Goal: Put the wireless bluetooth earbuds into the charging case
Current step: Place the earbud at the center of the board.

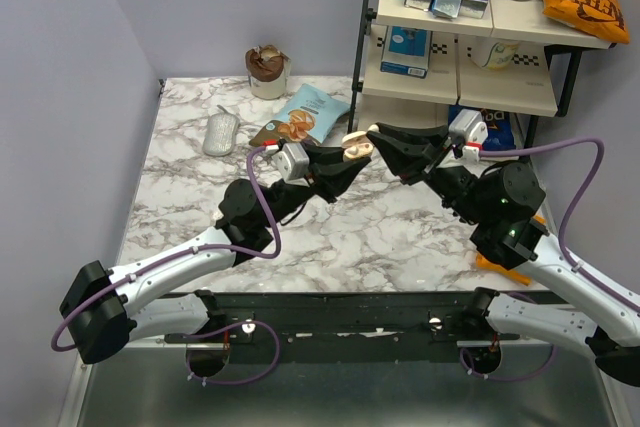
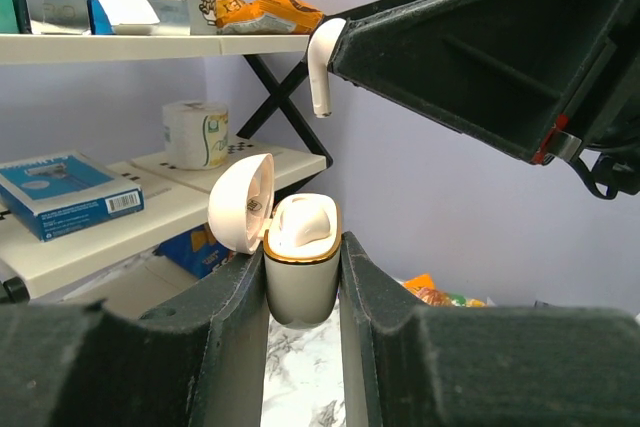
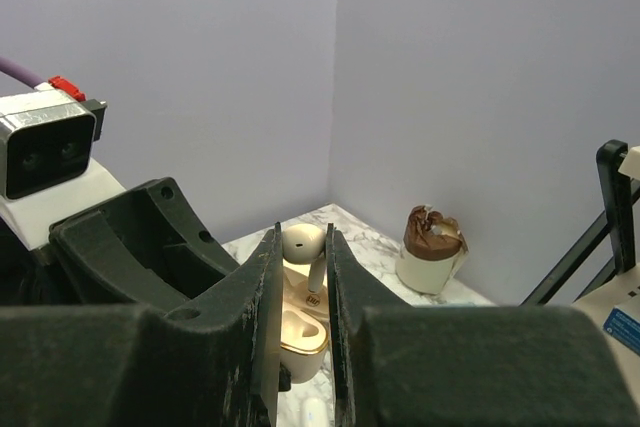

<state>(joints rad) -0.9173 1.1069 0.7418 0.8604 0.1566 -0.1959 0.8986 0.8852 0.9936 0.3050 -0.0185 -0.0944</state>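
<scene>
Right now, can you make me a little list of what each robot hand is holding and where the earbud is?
left gripper: shut on the charging case, held up above the marble table
lid: open, flipped to one side
right gripper: shut on one earbud
earbud position: just above the open case, not in it yet
other earbud: cannot tell if it is already in the case

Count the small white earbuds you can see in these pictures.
1: the small white plastic earbud sits pinched in the right gripper above the open white oval charging case that the left gripper holds. A second may be hidden inside.
</scene>
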